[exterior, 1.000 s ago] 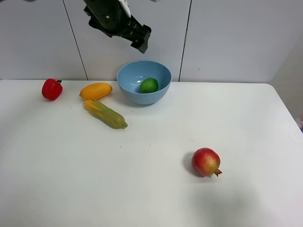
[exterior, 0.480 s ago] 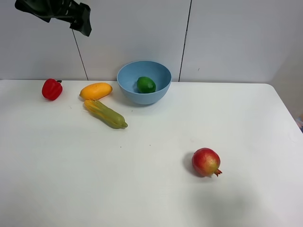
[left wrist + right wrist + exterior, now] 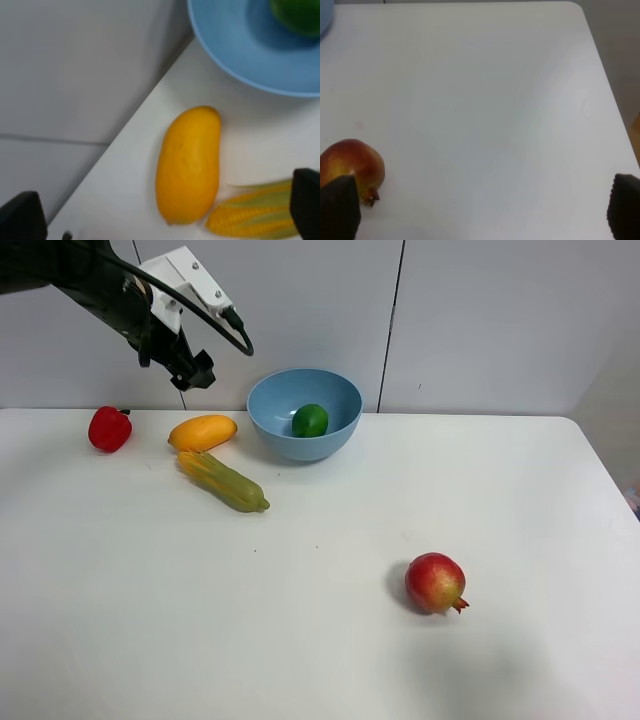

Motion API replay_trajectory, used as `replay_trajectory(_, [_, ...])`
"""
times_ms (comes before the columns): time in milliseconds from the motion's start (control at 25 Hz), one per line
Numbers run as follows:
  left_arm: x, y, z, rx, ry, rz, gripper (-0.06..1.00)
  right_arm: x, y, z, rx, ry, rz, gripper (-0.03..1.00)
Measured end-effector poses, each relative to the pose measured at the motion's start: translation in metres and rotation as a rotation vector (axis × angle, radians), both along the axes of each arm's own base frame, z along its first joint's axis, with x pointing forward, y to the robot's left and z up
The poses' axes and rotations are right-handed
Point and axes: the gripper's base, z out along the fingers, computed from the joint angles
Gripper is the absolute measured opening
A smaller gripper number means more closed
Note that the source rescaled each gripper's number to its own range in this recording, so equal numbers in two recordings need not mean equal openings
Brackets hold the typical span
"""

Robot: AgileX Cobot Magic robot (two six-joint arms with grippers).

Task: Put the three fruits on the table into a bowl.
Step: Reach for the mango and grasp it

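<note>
The light-blue bowl [image 3: 275, 400] stands at the back of the white table [image 3: 330, 640], with the green lime [image 3: 310, 420] inside it. The orange-yellow mango [image 3: 202, 432] lies just left of the bowl. The red pomegranate [image 3: 435, 583] lies alone at the front right. My left gripper [image 3: 195, 375] hangs open and empty high above the mango. In the left wrist view the mango [image 3: 189, 162] lies between its spread fingertips [image 3: 22, 215], with the bowl [image 3: 235, 55] and lime [image 3: 297, 15] beyond. My right gripper [image 3: 481, 207] is open and empty, with the pomegranate [image 3: 351, 162] beside one fingertip.
A small red bell pepper [image 3: 109, 428] sits at the far left. A green-yellow husked corn cob [image 3: 223, 480] lies just in front of the mango, touching it in the left wrist view [image 3: 250, 215]. A wall stands right behind the table. The table's right edge shows in the right wrist view.
My left arm has swung from above the bowl to the left, then dropped toward the mango. The lime has shifted slightly inside the bowl. The other things have not moved.
</note>
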Motion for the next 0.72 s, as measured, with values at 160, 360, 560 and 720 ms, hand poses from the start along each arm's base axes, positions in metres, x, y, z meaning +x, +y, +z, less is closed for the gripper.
replay_trajectory(160, [0.017,0.002,-0.035,-0.02,0.023,-0.047,0.98,0.0,0.0,0.0,0.0,0.0,0.0,1.0])
replay_trajectory(360, [0.029,0.007,-0.06,-0.056,0.032,-0.047,0.98,0.0,0.0,0.0,0.0,0.0,0.0,1.0])
replay_trajectory(560, [0.036,0.019,-0.074,-0.035,0.029,-0.042,0.98,0.0,0.0,0.0,0.0,0.0,0.0,1.0])
replay_trajectory(720, [0.041,0.024,-0.084,-0.031,0.026,-0.04,0.98,0.0,0.0,0.0,0.0,0.0,0.0,1.0])
